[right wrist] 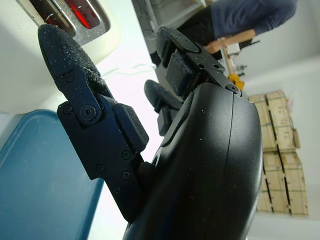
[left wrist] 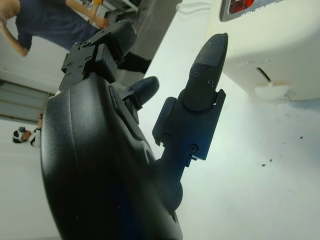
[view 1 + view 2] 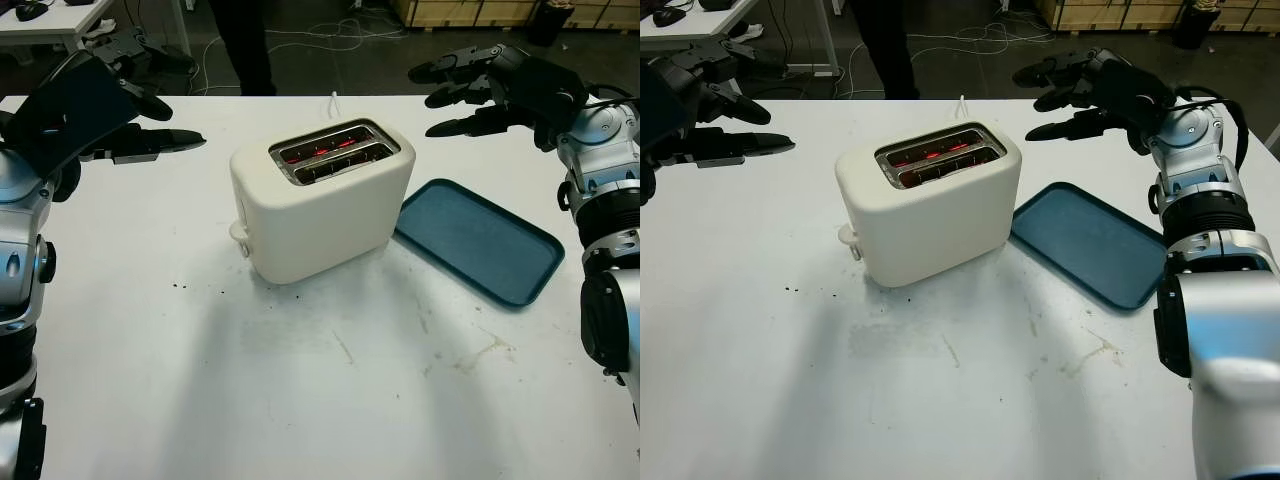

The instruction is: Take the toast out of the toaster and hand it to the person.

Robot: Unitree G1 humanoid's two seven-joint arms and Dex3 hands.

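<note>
Toaster (image 3: 320, 200) centre frame on white table (image 3: 300, 380), slots glowing red, toast sunk inside | both hands, left hand (image 3: 95, 115) upper left, right hand (image 3: 500, 90) upper right, fingers open, empty | you'd likely find toast light, brittle, hot: pinch its top edge gently.

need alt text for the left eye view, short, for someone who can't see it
A cream two-slot toaster glows red inside at the middle of a white table, a blue tray touching its right side. The open left hand and open right hand are raised on either side; a person's legs stand beyond the table.
</note>
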